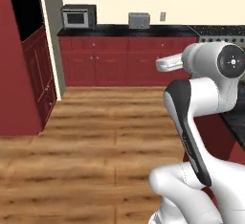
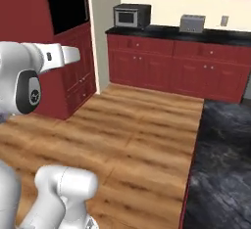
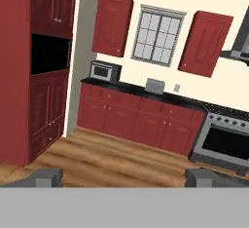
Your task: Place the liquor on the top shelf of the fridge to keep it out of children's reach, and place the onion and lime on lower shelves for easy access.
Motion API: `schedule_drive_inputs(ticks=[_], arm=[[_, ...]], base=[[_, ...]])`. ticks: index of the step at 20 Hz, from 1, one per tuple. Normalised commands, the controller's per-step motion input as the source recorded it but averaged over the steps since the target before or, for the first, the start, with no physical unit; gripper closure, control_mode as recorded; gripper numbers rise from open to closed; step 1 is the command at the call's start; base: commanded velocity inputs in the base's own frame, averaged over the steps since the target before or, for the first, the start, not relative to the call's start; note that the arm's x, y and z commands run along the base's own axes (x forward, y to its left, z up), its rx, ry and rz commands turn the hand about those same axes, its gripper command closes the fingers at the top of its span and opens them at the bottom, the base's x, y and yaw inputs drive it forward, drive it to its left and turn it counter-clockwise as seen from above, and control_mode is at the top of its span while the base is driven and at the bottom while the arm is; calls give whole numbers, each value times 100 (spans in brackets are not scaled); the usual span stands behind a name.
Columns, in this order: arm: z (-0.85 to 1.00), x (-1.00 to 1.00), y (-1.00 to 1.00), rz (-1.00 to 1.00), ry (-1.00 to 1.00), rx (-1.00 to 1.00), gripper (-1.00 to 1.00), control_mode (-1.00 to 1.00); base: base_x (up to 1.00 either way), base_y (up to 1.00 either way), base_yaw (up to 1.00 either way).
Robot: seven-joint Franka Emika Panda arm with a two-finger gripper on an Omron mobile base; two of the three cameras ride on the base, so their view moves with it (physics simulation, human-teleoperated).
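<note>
My gripper [image 3: 124, 176] is open. In the hand view its two dark fingertips [image 3: 46, 177] stand far apart with nothing between them, and it points across the room at the far wall of cabinets. The white arm [image 1: 191, 117] rises at the lower right of the left base view, its upper part held at about counter height. The liquor, the onion, the lime, the fridge and its top and lower shelves are out of view.
A tall red cabinet [image 1: 19, 74] with a dark oven niche stands to the left. Along the far wall, red base cabinets [image 1: 124, 65] carry a microwave [image 1: 76, 17] and a toaster [image 1: 139, 21]. A stove [image 3: 226, 139] is far right. A dark counter [image 2: 220, 174] lies beside me, wood floor [image 1: 95, 141] ahead.
</note>
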Motion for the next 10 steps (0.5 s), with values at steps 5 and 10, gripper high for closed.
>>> schedule_drive_inputs(ticks=[5, 10], arm=[[0, 0, 0, 0, 0, 0, -100, 100], [0, 0, 0, 0, 0, 0, -100, 100]], base=[[34, 12, -74], [55, 43, -62]])
